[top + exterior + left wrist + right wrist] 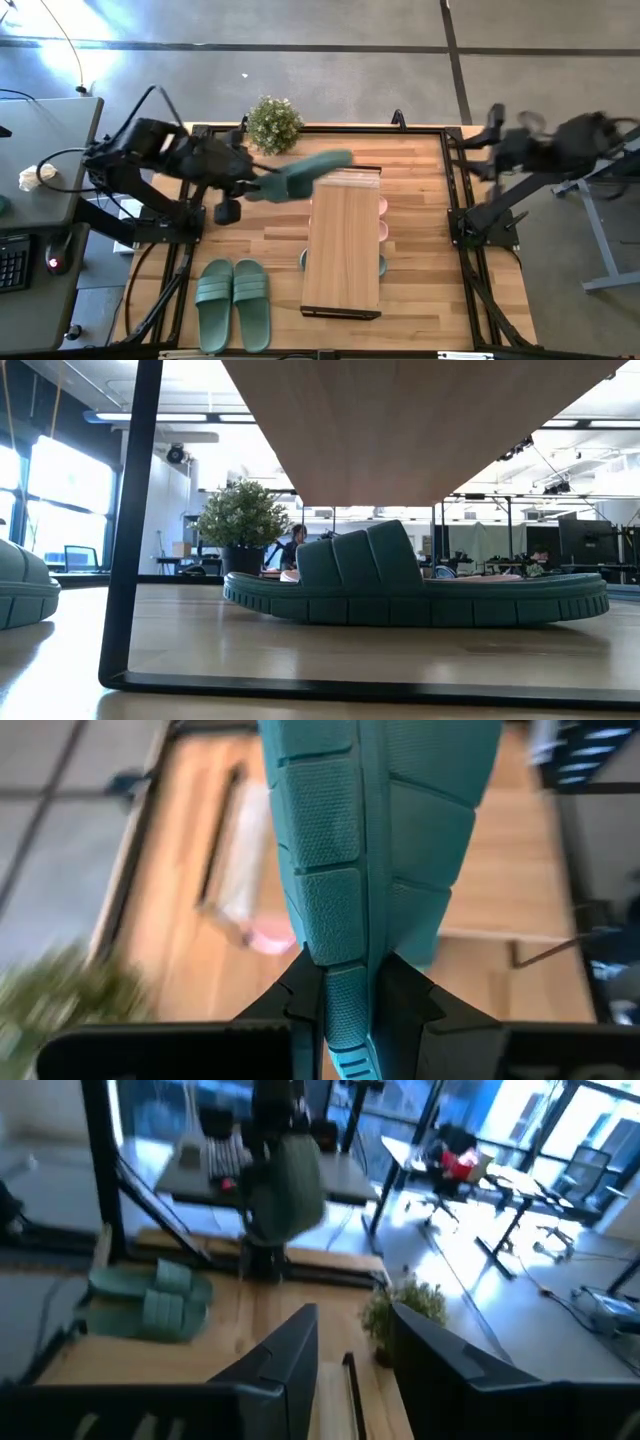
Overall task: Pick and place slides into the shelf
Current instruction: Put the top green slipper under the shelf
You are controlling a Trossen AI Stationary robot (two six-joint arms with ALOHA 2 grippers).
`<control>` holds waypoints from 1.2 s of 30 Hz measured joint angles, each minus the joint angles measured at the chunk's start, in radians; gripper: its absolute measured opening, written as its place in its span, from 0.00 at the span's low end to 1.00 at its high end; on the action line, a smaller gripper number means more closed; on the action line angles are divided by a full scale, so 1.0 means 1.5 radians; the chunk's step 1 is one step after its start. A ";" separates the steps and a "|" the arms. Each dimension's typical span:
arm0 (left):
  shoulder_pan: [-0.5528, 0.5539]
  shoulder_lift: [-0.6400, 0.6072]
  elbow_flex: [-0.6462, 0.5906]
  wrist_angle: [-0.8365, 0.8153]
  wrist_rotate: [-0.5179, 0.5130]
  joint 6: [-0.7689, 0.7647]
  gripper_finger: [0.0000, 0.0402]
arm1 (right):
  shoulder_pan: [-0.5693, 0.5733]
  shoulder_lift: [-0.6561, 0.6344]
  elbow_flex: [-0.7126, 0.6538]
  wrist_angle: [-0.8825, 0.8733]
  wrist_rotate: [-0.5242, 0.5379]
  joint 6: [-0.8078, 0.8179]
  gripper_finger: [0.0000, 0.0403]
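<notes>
— Two fingers of the left gripper (pixel 348 1005) pinch one green slide (pixel 385 850) by its edge, right?

— Yes. In the left wrist view the sole's rim runs straight between the dark fingers (pixel 300 995), which press it from both sides, nearly closed on the thin edge. The rest of the slide sticks out past the fingertips.

— Where is that over the tabletop (pixel 430 180)?

— From above, the held slide hangs in the air at the far end of the shelf (pixel 342 245), near the potted plant (pixel 272 123).

— And the others?

— A green pair (pixel 233 302) lies side by side on the tabletop left of the shelf. Another green slide (pixel 420 585) rests under the shelf's plank, with pink slides (pixel 383 220) peeking from the shelf's right edge.

— The right gripper (pixel 352 1342)?

— Raised off beyond the tabletop's right side, fingers apart, holding nothing.
</notes>
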 joint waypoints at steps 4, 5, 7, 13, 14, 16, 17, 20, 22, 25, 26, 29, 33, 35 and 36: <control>0.056 0.013 0.000 0.055 0.124 0.088 0.10 | -0.046 0.074 0.043 -0.035 -0.046 0.000 0.31; 0.068 0.015 0.001 0.059 0.146 0.102 0.10 | -0.059 0.085 0.054 -0.037 -0.066 0.001 0.31; 0.092 0.020 0.000 0.051 0.169 0.126 0.10 | -0.090 0.103 0.085 -0.031 -0.123 0.019 0.31; 0.147 0.039 0.000 0.044 0.238 0.178 0.10 | -0.188 0.167 0.153 -0.032 -0.263 0.083 0.32; 0.152 0.041 0.000 0.049 0.254 0.188 0.10 | -0.203 0.182 0.159 -0.033 -0.288 0.083 0.32; 0.162 0.049 0.000 0.045 0.274 0.207 0.10 | -0.226 0.215 0.168 -0.038 -0.322 0.080 0.32; 0.167 0.053 0.000 0.046 0.283 0.215 0.10 | -0.236 0.231 0.173 -0.048 -0.333 0.080 0.32; 0.178 0.058 0.000 0.040 0.300 0.231 0.10 | -0.262 0.270 0.194 -0.076 -0.346 0.068 0.32; 0.181 0.059 0.000 0.041 0.306 0.237 0.10 | -0.274 0.289 0.210 -0.088 -0.358 0.060 0.32; 0.181 0.061 0.000 0.035 0.302 0.239 0.10 | -0.283 0.309 0.240 -0.087 -0.392 0.060 0.32; 0.181 0.060 0.000 0.036 0.302 0.242 0.10 | -0.282 0.313 0.250 -0.087 -0.399 0.061 0.32; 0.181 0.060 0.000 0.035 0.299 0.252 0.10 | -0.282 0.322 0.275 -0.092 -0.416 0.066 0.32; 0.181 0.060 0.000 0.035 0.285 0.256 0.10 | -0.282 0.326 0.279 -0.099 -0.434 0.082 0.32; 0.181 0.060 0.000 0.039 0.284 0.256 0.10 | -0.282 0.325 0.274 -0.100 -0.435 0.094 0.32; 0.181 0.060 0.000 0.043 0.284 0.256 0.10 | -0.282 0.325 0.271 -0.104 -0.436 0.097 0.32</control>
